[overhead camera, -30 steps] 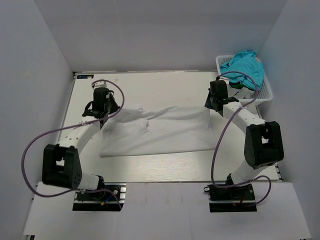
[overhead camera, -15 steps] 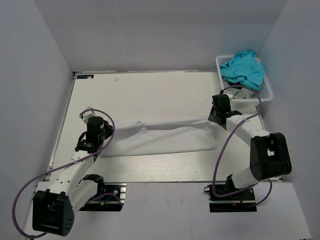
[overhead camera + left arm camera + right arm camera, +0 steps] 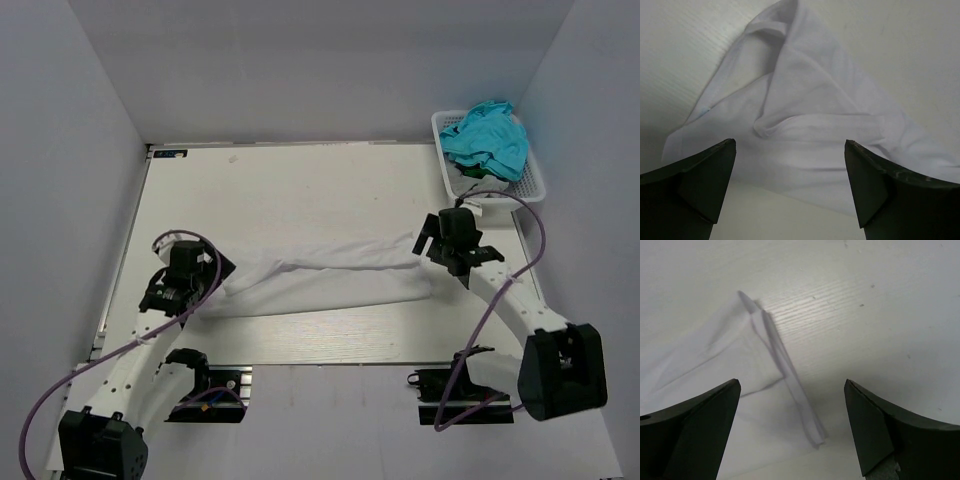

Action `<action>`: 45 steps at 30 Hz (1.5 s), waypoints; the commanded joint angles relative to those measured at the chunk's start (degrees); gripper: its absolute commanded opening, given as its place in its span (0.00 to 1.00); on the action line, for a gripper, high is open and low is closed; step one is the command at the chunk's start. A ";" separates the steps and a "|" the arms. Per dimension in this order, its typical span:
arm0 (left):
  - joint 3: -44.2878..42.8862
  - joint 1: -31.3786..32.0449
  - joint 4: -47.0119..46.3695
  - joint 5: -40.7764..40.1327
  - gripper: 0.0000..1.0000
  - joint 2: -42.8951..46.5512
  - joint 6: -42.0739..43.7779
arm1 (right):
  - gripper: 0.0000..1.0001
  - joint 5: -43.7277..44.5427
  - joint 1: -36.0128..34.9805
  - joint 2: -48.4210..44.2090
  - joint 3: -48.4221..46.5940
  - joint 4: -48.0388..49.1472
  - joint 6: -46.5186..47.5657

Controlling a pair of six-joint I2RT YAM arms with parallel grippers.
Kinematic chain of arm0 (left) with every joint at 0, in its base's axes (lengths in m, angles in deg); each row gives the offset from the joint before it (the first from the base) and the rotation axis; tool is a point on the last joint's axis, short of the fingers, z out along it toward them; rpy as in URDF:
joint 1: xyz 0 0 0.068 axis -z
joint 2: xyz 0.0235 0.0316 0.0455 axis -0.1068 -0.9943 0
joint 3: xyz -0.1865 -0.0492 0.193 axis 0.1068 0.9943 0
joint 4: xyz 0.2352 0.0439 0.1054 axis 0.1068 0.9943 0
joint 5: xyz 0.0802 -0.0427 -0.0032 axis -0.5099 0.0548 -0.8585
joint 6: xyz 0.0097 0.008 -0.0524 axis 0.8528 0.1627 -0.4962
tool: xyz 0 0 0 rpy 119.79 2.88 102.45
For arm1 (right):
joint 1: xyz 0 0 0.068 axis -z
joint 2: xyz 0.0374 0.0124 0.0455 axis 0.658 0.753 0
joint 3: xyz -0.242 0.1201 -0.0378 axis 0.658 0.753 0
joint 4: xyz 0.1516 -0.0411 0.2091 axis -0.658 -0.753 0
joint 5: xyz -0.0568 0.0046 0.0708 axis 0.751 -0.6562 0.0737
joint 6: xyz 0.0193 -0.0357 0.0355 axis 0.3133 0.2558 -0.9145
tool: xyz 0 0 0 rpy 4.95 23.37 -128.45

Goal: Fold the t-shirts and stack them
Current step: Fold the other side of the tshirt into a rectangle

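Observation:
One white t-shirt (image 3: pixel 330 275) lies across the table (image 3: pixel 300 190) as a long folded band, creased along its length. In the left wrist view its bunched end (image 3: pixel 805 115) spreads just beyond my open left gripper (image 3: pixel 790 144), with no cloth between the fingers. From above, the left gripper (image 3: pixel 207 283) hovers at the band's left end. My right gripper (image 3: pixel 428 246) stands at the right end, open too. The right wrist view shows the shirt's layered edge (image 3: pixel 785 370) under the open right gripper (image 3: pixel 792 382), which holds nothing.
A white basket (image 3: pixel 535 185) at the back right corner holds a crumpled teal cloth (image 3: pixel 488 135). Grey walls close in the table on three sides. Both arm bases sit at the near edge.
Both arms drew toward the near edge, carrying the shirt's far edge over into a narrower band. Both grippers then opened and let the cloth go.

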 commanded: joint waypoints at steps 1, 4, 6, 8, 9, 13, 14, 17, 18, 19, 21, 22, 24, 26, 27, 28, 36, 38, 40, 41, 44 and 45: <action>-8.26 0.07 2.08 1.70 1.00 -3.12 3.53 | 0.90 -6.51 -0.13 -4.56 -2.40 2.28 3.28; -11.52 0.07 -4.58 7.31 1.00 -8.40 8.45 | 0.90 -15.65 -0.57 -5.09 -1.87 7.99 5.65; -13.09 0.59 -10.98 13.81 1.00 -15.95 10.39 | 0.90 -21.31 -1.01 -2.39 -1.78 10.98 6.36; -15.03 1.38 -13.73 18.57 1.00 -21.92 10.92 | 0.90 -25.89 -1.27 1.13 -3.36 11.44 6.54; -17.39 1.38 -15.48 19.80 1.00 -27.78 12.23 | 0.90 -27.73 -1.88 3.50 -4.41 11.44 6.81; -23.82 5.76 -15.24 20.26 1.00 -38.88 14.70 | 0.90 -31.26 -3.38 8.96 -5.30 12.49 6.72; -25.66 6.47 -15.24 20.25 1.00 -40.22 15.92 | 0.90 -31.96 -3.65 9.58 -4.86 13.19 6.11; -26.81 9.20 -14.71 20.25 1.00 -42.61 17.16 | 0.90 -31.09 -3.91 12.13 -3.63 13.20 4.71; -26.82 9.21 -14.71 20.25 1.00 -43.30 17.16 | 0.90 -30.13 -3.74 12.66 -3.37 13.11 3.83; -26.82 10.08 -14.19 19.73 1.00 -43.31 17.16 | 0.90 -29.77 -3.74 13.36 -2.58 13.03 3.38; -26.82 10.87 -12.96 18.59 1.00 -44.01 17.78 | 0.90 -28.63 -3.47 14.24 -1.52 12.94 2.24; -26.82 11.57 -12.95 17.88 1.00 -44.62 17.78 | 0.90 -28.36 -3.47 14.85 -1.08 12.50 2.24; -26.29 12.27 -12.42 17.88 1.00 -45.24 18.30 | 0.90 -27.22 -3.47 15.47 -0.38 11.54 1.89; -26.29 13.07 -12.42 18.48 1.00 -45.86 18.83 | 0.90 -26.26 -3.30 15.65 -0.02 11.53 1.19; -26.29 13.86 -12.42 18.49 1.00 -45.86 18.83 | 0.90 -25.82 -3.38 15.56 0.24 11.44 1.27; -26.29 14.65 -12.95 19.01 1.00 -46.38 18.83 | 0.90 -25.12 -3.47 15.65 0.15 11.10 1.36; -21.03 19.57 -11.19 22.35 1.00 -40.51 17.87 | 0.90 -20.19 -3.12 15.47 -1.25 8.37 1.36; -16.99 21.50 -11.72 24.37 1.00 -36.56 16.55 | 0.90 -20.19 -2.95 15.82 -1.34 8.28 1.71; -14.35 23.43 -11.02 26.92 1.00 -35.06 15.93 | 0.90 -20.19 -2.94 16.44 -1.52 8.28 1.53; -14.34 24.23 -10.15 27.54 1.00 -34.18 15.33 | 0.90 -20.19 -3.03 16.53 -1.60 7.93 1.45; -13.11 27.47 -7.86 30.70 1.00 -33.47 15.32 | 0.90 -20.19 -2.86 17.58 -2.05 7.49 1.89; -13.11 28.27 -7.85 30.71 1.00 -32.69 16.02 | 0.90 -18.27 -2.94 17.67 -2.13 7.23 2.41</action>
